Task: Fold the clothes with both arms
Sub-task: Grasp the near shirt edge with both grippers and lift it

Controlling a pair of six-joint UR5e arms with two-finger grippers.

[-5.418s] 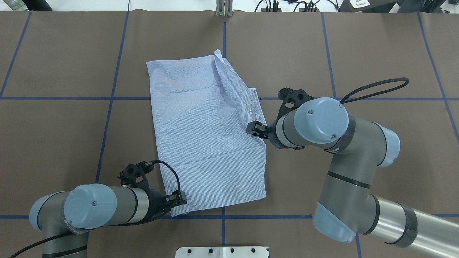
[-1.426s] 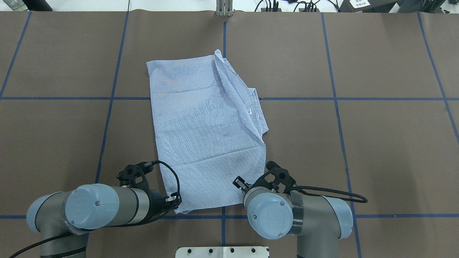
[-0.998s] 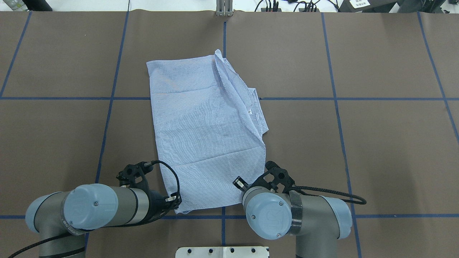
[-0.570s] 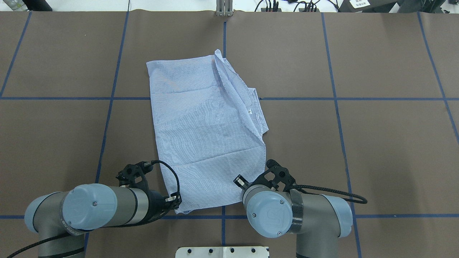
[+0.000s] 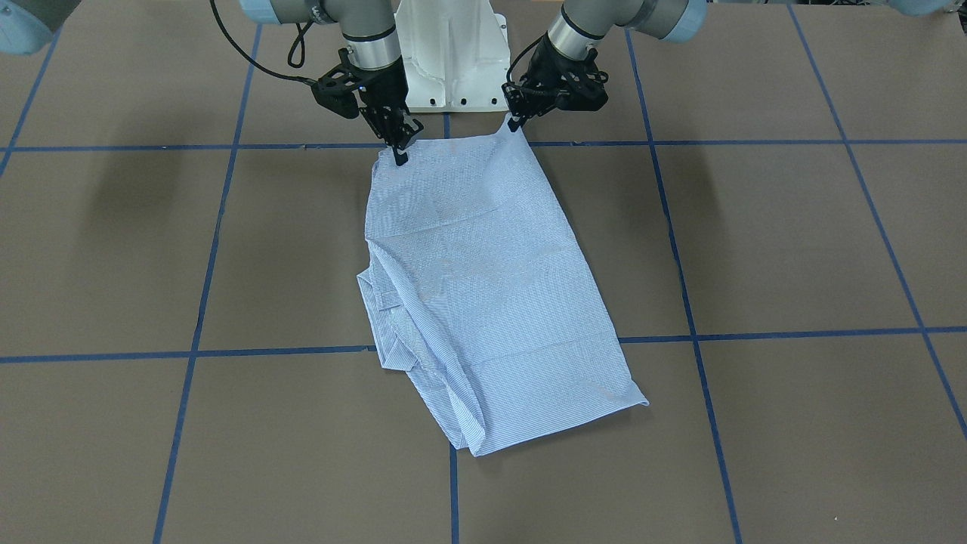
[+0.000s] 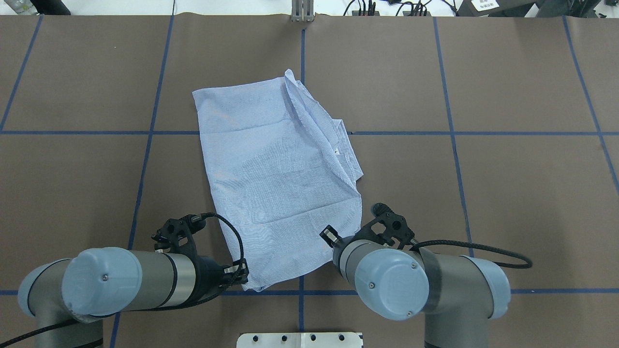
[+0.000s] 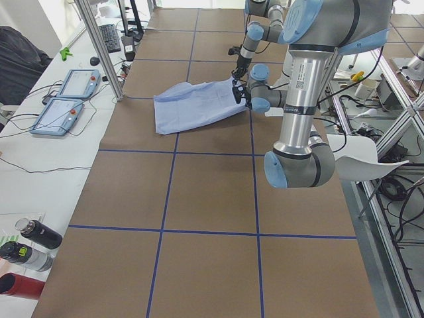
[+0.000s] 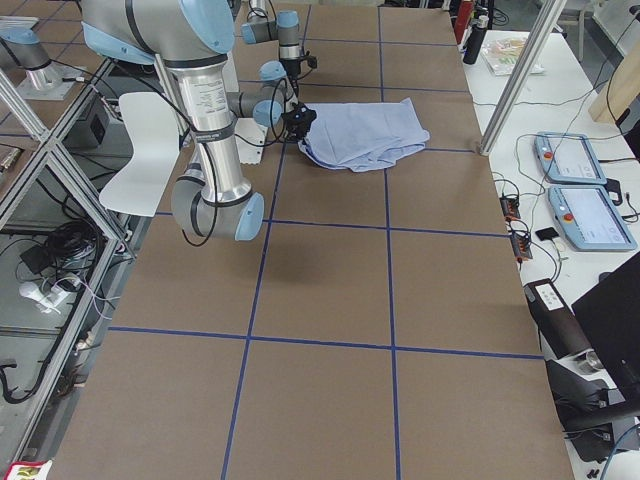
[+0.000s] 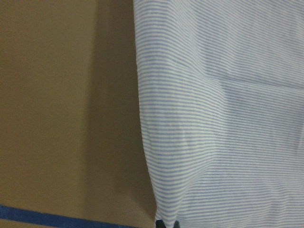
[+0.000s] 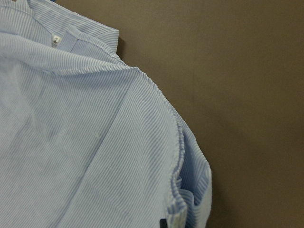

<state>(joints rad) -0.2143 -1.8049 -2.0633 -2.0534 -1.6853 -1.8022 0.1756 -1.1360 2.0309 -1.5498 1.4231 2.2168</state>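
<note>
Looking down from overhead, I have the shirt (image 6: 275,164) folded into a rough oblong in the middle of the table (image 6: 508,193). Its long axis runs from the near side, by the robot, to the far side, and slants a little to the left as it goes away. The cloth is light blue with fine white stripes. Most of it lies flat, with one crease across the far part and another across the near part. Along its right edge the layers are bunched, and the collar band (image 6: 346,150) shows there.

Both arms reach in at the near end. From the front camera I see the left gripper (image 5: 514,123) closed on the near left corner, and the cloth is drawn up into a small peak at its tips. The right gripper (image 5: 398,153) is pinched tight on the near right corner. From overhead its fingers are hidden under the wrist. My left wrist camera shows striped cloth running down to the dark fingertips at the bottom edge. Bare table and a strip of blue tape (image 9: 47,216) lie to one side. My right wrist camera shows several stacked hems gathered at the fingertips.

The white pedestal base (image 5: 453,53) stands just behind the near edge, between the two arms. Blue tape lines (image 6: 483,133) divide the brown table into squares, and the shirt lies across two of these lines.
</note>
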